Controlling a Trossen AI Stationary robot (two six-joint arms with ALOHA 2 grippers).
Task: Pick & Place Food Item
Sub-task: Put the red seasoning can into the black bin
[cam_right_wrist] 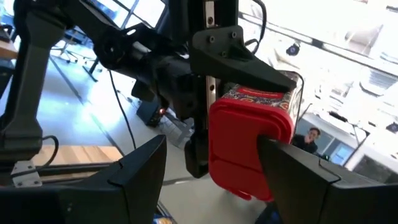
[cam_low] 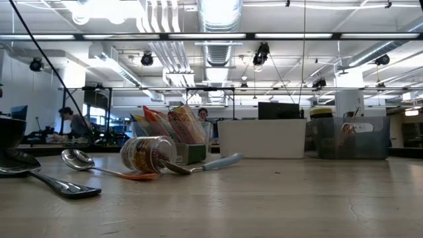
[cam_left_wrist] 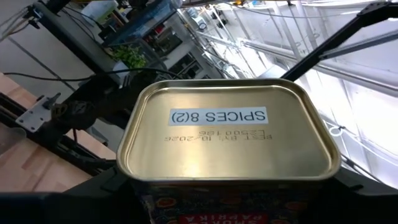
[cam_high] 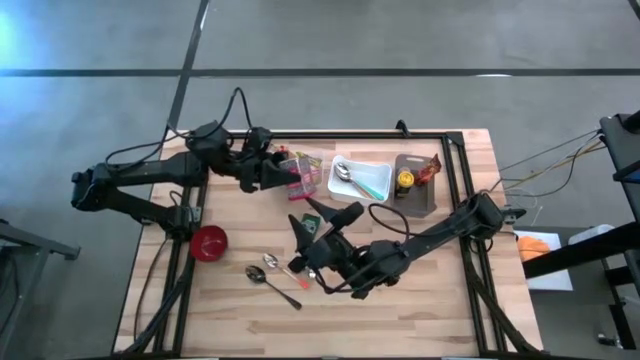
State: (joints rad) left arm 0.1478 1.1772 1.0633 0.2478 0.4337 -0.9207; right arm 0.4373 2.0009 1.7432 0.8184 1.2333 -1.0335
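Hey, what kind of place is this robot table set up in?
Most likely a robotics lab or open workshop, not a kitchen. Exposed silver ceiling ducts and hanging black ceiling cameras run overhead, a bare grey concrete floor surrounds the pale wooden table, and a person sits at a desk behind.

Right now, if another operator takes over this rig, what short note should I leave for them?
Left gripper: shut on the red spice tin with a gold metal base, held off the table at its far side, beside the box of packets.
Right gripper: open and empty at mid-table, pointing towards the tin.
Done: the tin is picked up.
Left: setting it down. The target spot is not evident; the white rectangular tray already holds spoons.
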